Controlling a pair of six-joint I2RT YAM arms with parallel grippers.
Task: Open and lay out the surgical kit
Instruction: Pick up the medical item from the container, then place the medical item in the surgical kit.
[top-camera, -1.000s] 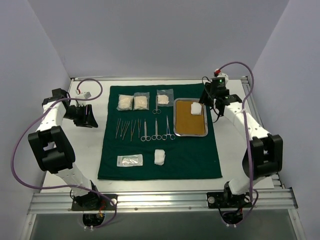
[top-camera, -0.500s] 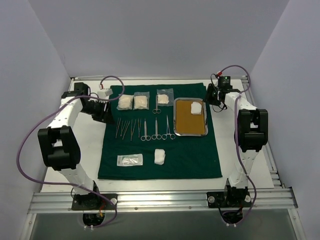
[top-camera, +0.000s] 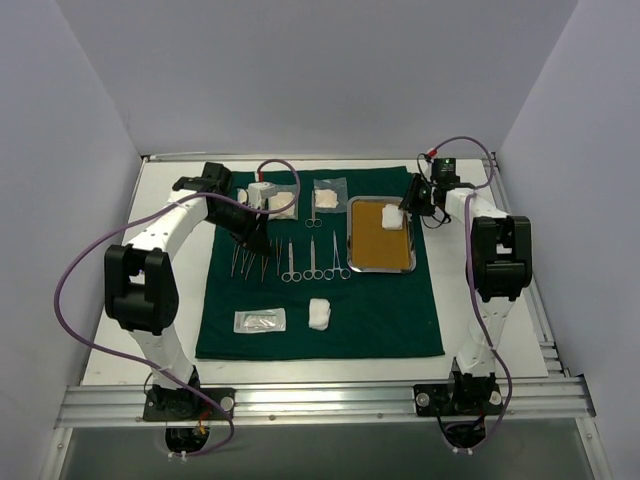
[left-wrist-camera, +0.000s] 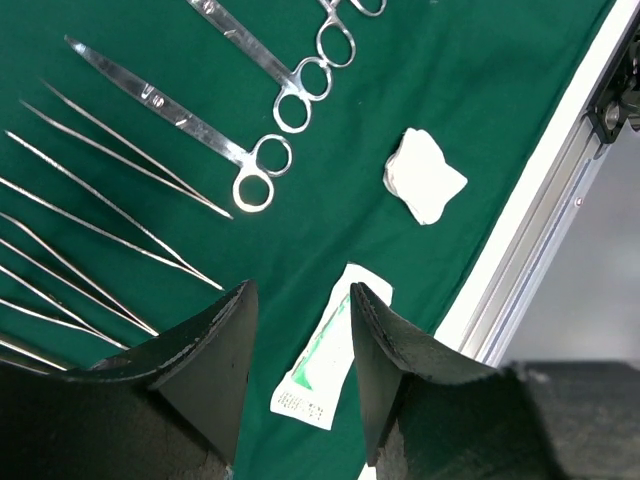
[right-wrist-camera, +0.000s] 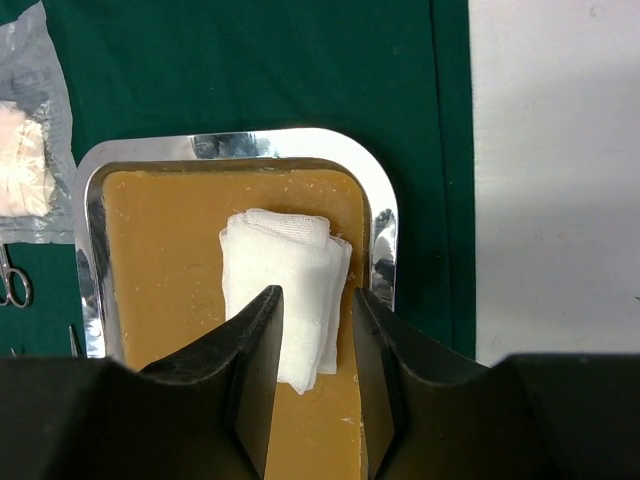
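Inside, the steel tray (right-wrist-camera: 230, 144) holds one folded gauze pad (right-wrist-camera: 285, 250).

Bright, even light comes from overhead, and the shadows under my arms on the white table (top-camera: 330, 367) are soft and faint. The rim of the steel tray (right-wrist-camera: 384, 235) glares mirror-bright in my right wrist view. My own fingers (left-wrist-camera: 210, 350) loom dark and slightly soft along the bottom of both wrist views. The green drape (left-wrist-camera: 450, 70) and scissors (left-wrist-camera: 165, 110) beyond are crisp.
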